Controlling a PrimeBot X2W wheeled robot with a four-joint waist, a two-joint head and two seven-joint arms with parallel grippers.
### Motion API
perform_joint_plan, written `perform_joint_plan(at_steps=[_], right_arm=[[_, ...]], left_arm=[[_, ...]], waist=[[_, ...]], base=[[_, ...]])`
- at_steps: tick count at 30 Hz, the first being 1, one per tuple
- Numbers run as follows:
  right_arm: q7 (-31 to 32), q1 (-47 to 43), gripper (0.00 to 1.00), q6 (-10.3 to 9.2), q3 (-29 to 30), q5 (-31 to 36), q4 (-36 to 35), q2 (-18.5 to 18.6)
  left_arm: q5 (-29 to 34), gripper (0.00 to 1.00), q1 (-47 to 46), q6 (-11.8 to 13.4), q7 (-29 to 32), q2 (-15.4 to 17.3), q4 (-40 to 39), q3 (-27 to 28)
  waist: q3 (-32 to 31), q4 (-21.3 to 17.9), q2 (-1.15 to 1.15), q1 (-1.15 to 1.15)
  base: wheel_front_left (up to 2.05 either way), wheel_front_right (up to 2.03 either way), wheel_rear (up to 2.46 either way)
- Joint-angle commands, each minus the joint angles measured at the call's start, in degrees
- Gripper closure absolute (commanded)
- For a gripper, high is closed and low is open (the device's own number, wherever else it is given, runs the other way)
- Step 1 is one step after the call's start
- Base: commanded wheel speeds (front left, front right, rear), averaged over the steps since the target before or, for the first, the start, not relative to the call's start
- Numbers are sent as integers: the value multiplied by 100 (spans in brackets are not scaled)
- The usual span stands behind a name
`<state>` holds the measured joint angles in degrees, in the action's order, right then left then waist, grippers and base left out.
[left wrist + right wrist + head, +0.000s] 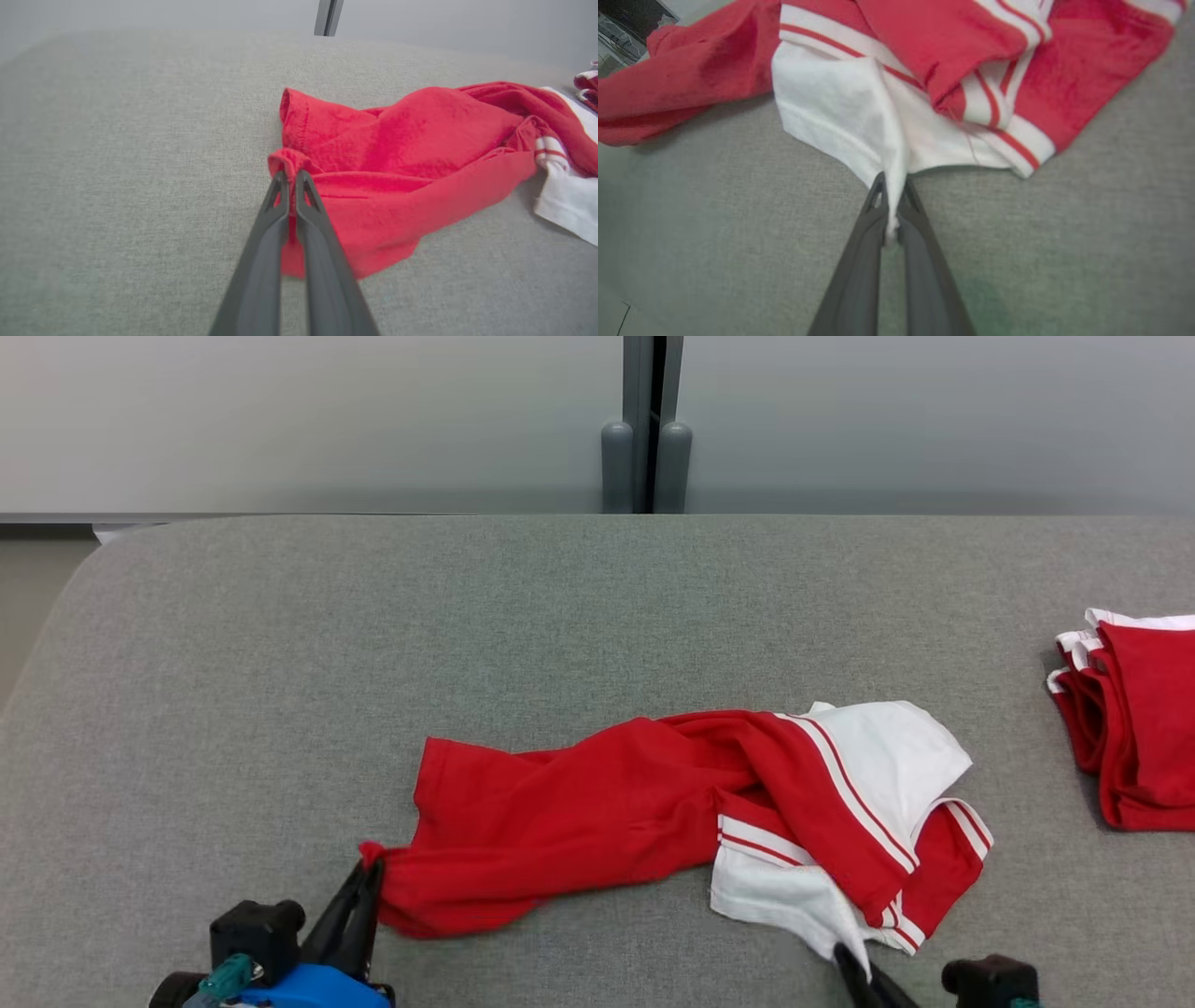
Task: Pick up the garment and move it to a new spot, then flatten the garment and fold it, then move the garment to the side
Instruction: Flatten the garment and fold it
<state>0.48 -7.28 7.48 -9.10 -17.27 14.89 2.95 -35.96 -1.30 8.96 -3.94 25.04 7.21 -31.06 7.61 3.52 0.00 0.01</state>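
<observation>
Garment [597,803] in left tool [373,870], right tool [846,952]

Left tool [372,868], right tool [846,954], jaws together

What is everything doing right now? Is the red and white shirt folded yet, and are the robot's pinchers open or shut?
garment: crumpled, not folded, lying on the table, pinched at two ends.
left gripper: shut on the garment's red corner.
right gripper: shut on the garment's white edge.
folded pile: red and white clothes, folded and stacked at the table's right side.
</observation>
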Motion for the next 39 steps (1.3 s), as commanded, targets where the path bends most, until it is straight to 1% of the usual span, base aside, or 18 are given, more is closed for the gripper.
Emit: perform_joint_plan(at_steps=[1, 5, 6, 10, 14, 18, 21, 24, 26, 28, 31, 35, 39], right_arm=[[-57, 72, 100, 2, 82, 14, -140, 56], [-173, 171, 100, 2, 465, 71, -871, 200], [-165, 214, 100, 2, 590, 58, -1054, 229], [-44, 481, 100, 2, 1011, 193, -1936, 438], [200, 1011, 100, 2, 1402, 356, -2709, 725], [509, 1675, 100, 1, 1719, 418, -3283, 1120], [681, 2250, 100, 1, 1910, 311, -3552, 1398], [812, 2755, 100, 1, 2041, 196, -3576, 1655], [868, 3031, 100, 0, 2067, 93, -3492, 1760], [897, 3268, 100, 0, 2071, 18, -3380, 1863], [903, 3546, 100, 0, 2013, -91, -3106, 1942], [845, 3985, 100, 0, 1751, -223, -2547, 1972], [728, 4645, 100, 0, 1430, -293, -1775, 1862]], left_arm=[[45, 100, -91, 51, -87, 42, -80, 79], [70, 100, -152, 216, -230, 154, -494, 288], [151, 100, -186, 261, -233, 230, -604, 316], [314, 100, -359, 473, -268, 436, -1213, 541], [464, 100, -691, 630, -169, 689, -1817, 790], [609, 100, -1241, 691, 21, 865, -2416, 979], [669, 100, -1739, 634, 149, 983, -2667, 1121], [711, 100, -2206, 629, 257, 1046, -2848, 1246], [709, 100, -2415, 627, 336, 1046, -2867, 1279], [717, 100, -2590, 642, 403, 1016, -2841, 1274], [608, 100, -2828, 568, 431, 889, -2677, 1212], [350, 100, -3188, 377, 395, 622, -2088, 1123], [126, 100, -3794, 39, 222, 276, -1033, 1038]], waist=[[-37, -21, 0, -1], [-161, -75, 0, -1], [-212, -81, 0, -1], [-395, -138, 0, -1], [-608, -200, 0, -1], [-766, -213, 0, -1], [-799, -214, 0, -1], [-782, -224, 0, -1], [-768, -232, 0, -1], [-724, -241, 0, -1], [-631, -233, 0, -1], [-482, -227, 0, -1], [-278, -238, 0, -1]], base=[[0, 0, 0], [0, 0, 0], [0, 0, 0], [0, 0, 0], [0, 0, 0], [0, 0, 0], [0, 0, 0], [0, 0, 0], [0, 0, 0], [0, 0, 0], [0, 0, 0], [0, 0, 0], [0, 0, 0]])
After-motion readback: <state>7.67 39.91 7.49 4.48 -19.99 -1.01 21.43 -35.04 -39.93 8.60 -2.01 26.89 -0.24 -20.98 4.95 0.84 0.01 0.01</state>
